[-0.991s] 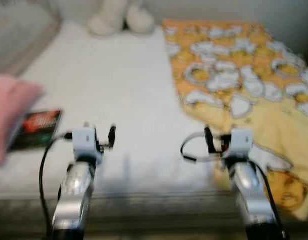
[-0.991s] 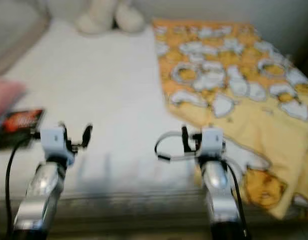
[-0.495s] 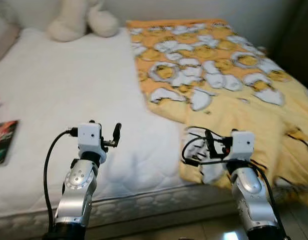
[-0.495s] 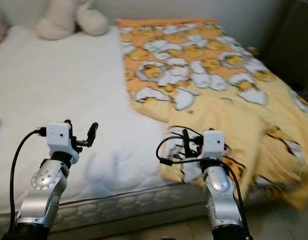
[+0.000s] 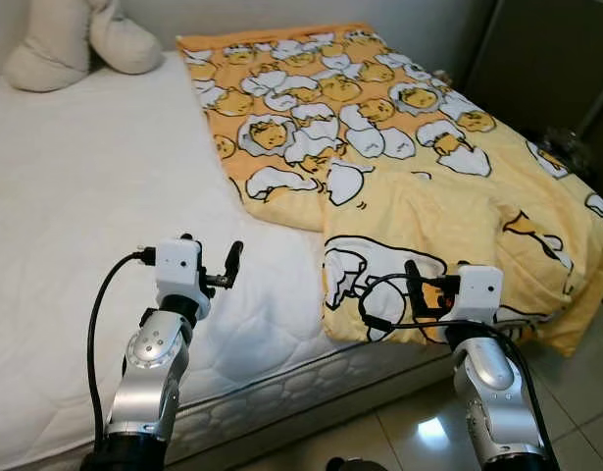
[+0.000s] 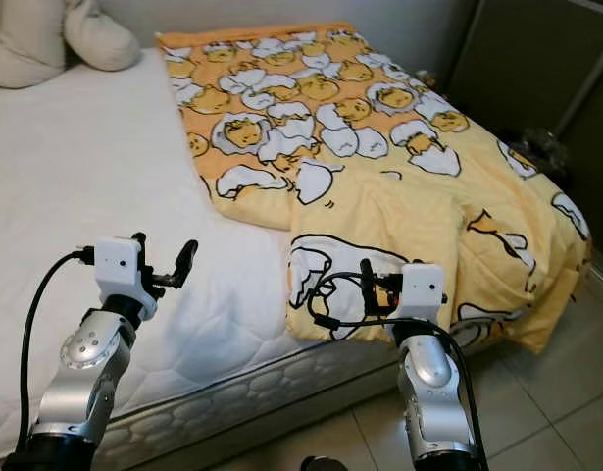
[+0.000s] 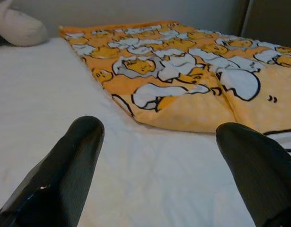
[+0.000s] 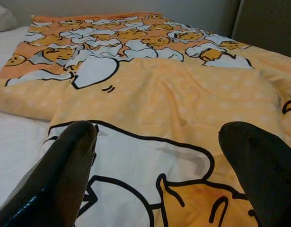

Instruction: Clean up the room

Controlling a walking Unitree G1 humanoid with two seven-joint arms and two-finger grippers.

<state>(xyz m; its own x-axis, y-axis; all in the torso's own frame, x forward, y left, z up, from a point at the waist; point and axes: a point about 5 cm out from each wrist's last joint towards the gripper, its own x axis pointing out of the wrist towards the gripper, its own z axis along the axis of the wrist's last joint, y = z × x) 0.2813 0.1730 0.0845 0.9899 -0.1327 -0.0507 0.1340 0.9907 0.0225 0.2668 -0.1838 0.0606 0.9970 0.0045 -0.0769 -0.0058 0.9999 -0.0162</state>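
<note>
Hovering left gripper (image 7: 159, 165) and right gripper (image 8: 157, 165), agape, yellow blanket (image 5: 399, 147) overhanging mattress (image 5: 75, 216) edge

Camera panned right; blanket (image 5: 399, 147) centred, book gone.

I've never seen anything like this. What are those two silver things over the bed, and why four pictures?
They are a humanoid robot's arms. The two wide pictures come from the cameras in its head, looking down; the two close ones from its wrists, between the black fingers. The left gripper hangs over the white mattress, the right gripper over the yellow egg-print blanket. Both are open and hold nothing. A cream plush toy lies at the bed's far end.
</note>
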